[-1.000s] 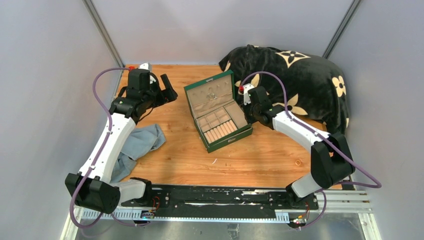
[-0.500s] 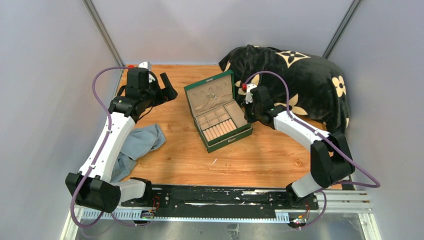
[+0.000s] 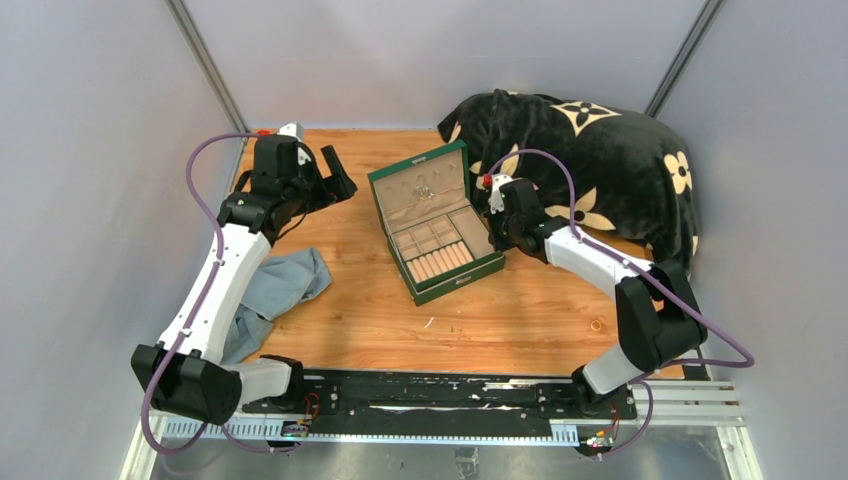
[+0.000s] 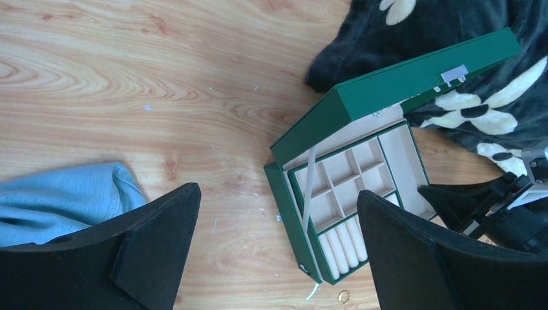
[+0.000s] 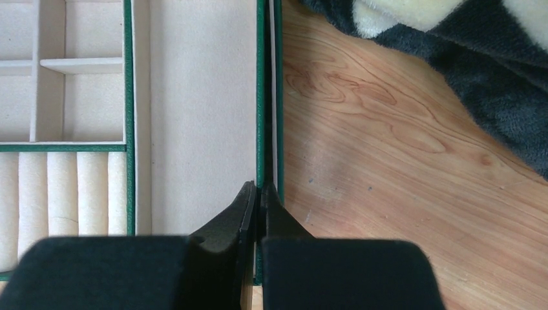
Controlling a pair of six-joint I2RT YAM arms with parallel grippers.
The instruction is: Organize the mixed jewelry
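Note:
The open green box (image 3: 452,282) stands mid-table, its lid raised. A glinting silvery cluster (image 3: 424,189) hangs inside the lid. A small gold ring (image 3: 597,324) lies on the wood near the right arm's base. It also shows in the left wrist view (image 4: 344,296), just past the box's (image 4: 278,194) corner. My right gripper (image 3: 496,222) is at the box's right side. In the right wrist view it (image 5: 260,188) is shut, tips over the box's right wall (image 5: 261,97), with the thin green wall between them. My left gripper (image 3: 325,190) is open and empty, high over the wood left of the box.
A black flowered blanket (image 3: 600,160) is heaped at the back right, close behind the box and the right arm. A blue cloth (image 3: 285,285) lies at the left by the left arm. A thin pale sliver (image 3: 430,322) lies in front of the box.
The right wrist has barely moved, still at the box's right side. The left arm and the box have not moved.

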